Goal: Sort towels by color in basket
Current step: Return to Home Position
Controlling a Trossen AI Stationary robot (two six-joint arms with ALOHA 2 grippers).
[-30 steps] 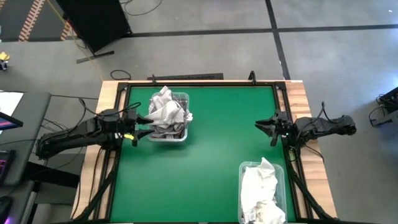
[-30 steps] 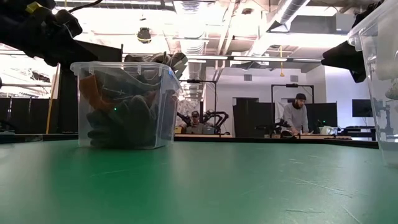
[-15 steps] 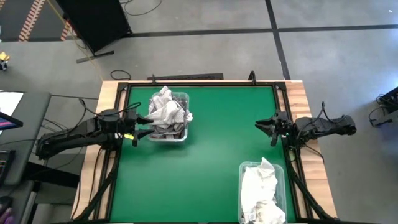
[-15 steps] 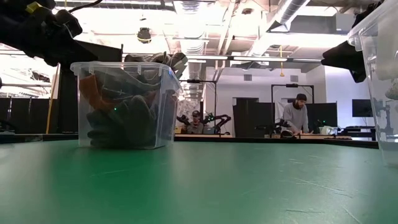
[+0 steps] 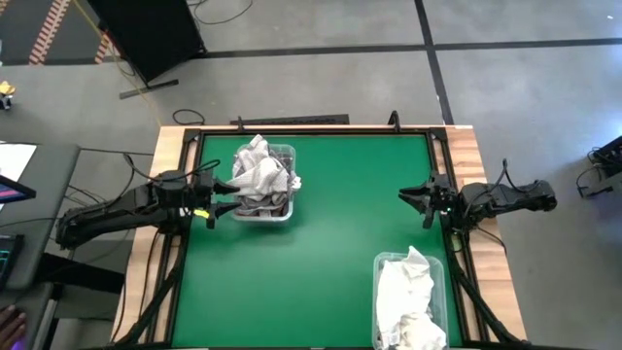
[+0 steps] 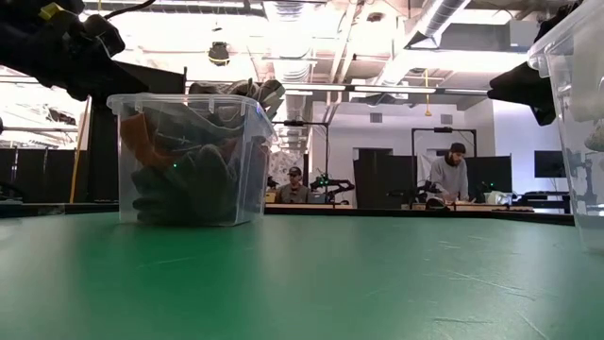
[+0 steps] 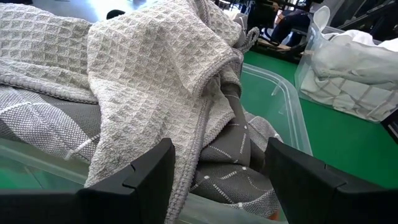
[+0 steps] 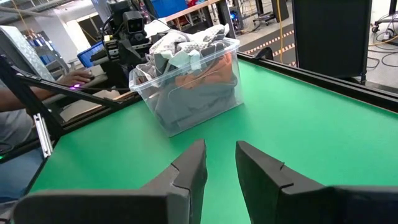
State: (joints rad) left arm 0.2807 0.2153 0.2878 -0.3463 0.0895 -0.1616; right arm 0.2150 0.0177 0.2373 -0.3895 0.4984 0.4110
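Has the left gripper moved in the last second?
No. In the high view the left gripper stays just outside the left wall of the clear plastic bin, fingers open.

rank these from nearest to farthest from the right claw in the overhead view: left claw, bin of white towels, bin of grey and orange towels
Measured from the right claw, on the right side in the high view:
1. bin of white towels, lower right, close beside that claw.
2. bin of grey and orange towels, upper left.
3. left claw, far left, just past that bin.
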